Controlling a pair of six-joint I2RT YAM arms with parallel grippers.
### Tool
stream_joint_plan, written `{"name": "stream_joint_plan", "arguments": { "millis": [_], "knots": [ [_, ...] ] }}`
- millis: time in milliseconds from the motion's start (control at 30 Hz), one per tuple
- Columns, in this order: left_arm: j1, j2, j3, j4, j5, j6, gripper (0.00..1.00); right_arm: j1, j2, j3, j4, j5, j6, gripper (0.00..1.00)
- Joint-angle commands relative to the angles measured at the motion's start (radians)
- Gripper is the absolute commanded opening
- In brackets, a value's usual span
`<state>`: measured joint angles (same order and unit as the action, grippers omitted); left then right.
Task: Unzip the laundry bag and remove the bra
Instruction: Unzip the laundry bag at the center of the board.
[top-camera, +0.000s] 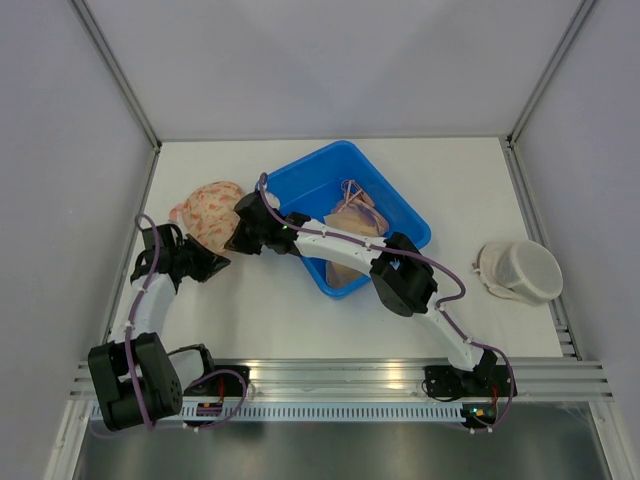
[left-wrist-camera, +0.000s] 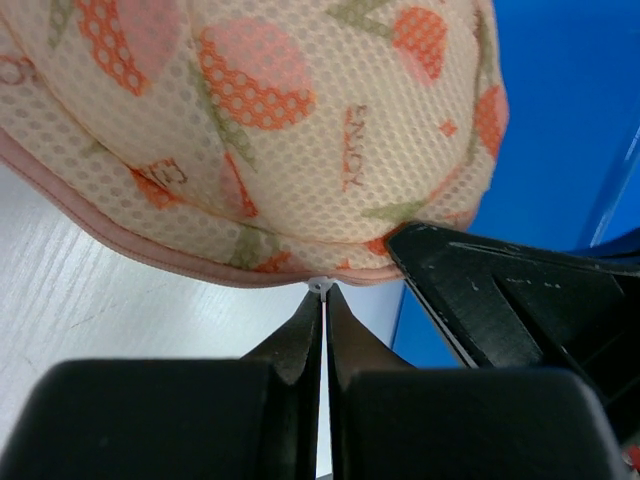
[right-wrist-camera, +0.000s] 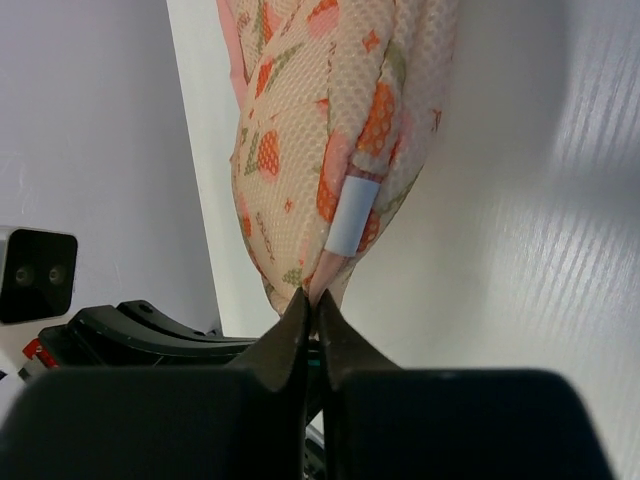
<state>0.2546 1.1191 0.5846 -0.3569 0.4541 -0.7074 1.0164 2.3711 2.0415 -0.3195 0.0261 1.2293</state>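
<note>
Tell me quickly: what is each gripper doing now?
Left gripper: closed, pinching the bag at its rim.
Right gripper: closed on the bag's edge.

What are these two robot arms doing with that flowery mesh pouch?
Both arms are handling a floral mesh laundry bag that lies on the white table beside a blue bin. The left gripper is pinched shut at the bag's pink-trimmed edge, and the right gripper is clamped on another edge. The bag looks zipped, with nothing pulled out yet.
</note>
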Motion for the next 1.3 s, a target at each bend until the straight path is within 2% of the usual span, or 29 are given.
{"name": "stream_joint_plan", "arguments": {
  "millis": [0,133,233,400,500,700,833,867,967,1067,1267],
  "knots": [
    [-0.003,0.033,0.056,0.003,-0.027,-0.004,0.02,0.005,-0.003,0.049,0.036,-0.002,-0.005,0.00],
    [0.014,0.068,0.093,-0.073,-0.181,0.035,0.02,-0.010,-0.004,0.045,0.022,-0.023,-0.051,0.01],
    [0.058,0.120,0.121,-0.109,-0.227,0.065,0.02,-0.025,-0.004,0.036,0.017,-0.064,-0.076,0.00],
    [0.147,0.154,0.138,-0.142,-0.247,0.062,0.02,-0.033,0.013,0.048,0.031,-0.103,-0.152,0.00],
    [0.147,0.104,0.126,-0.146,-0.272,0.042,0.02,-0.036,0.026,0.077,0.010,-0.114,-0.180,0.00],
    [0.100,0.022,0.077,-0.139,-0.183,0.020,0.02,-0.036,0.101,0.180,-0.016,-0.126,-0.198,0.01],
    [0.077,-0.024,0.026,-0.134,-0.146,0.010,0.02,-0.035,0.151,0.224,0.026,-0.149,-0.191,0.16],
    [0.074,-0.030,0.015,-0.134,-0.143,0.008,0.02,-0.038,0.160,0.235,0.025,-0.150,-0.192,0.26],
    [0.060,-0.036,0.000,-0.134,-0.140,0.002,0.02,-0.042,0.175,0.244,0.026,-0.153,-0.192,0.44],
    [0.054,-0.028,-0.006,-0.122,-0.140,-0.004,0.02,-0.044,0.146,0.230,0.026,-0.146,-0.212,0.52],
    [0.051,-0.031,-0.052,0.004,-0.051,-0.055,0.02,-0.041,0.091,0.184,0.034,-0.146,-0.200,0.56]
  ]
}}
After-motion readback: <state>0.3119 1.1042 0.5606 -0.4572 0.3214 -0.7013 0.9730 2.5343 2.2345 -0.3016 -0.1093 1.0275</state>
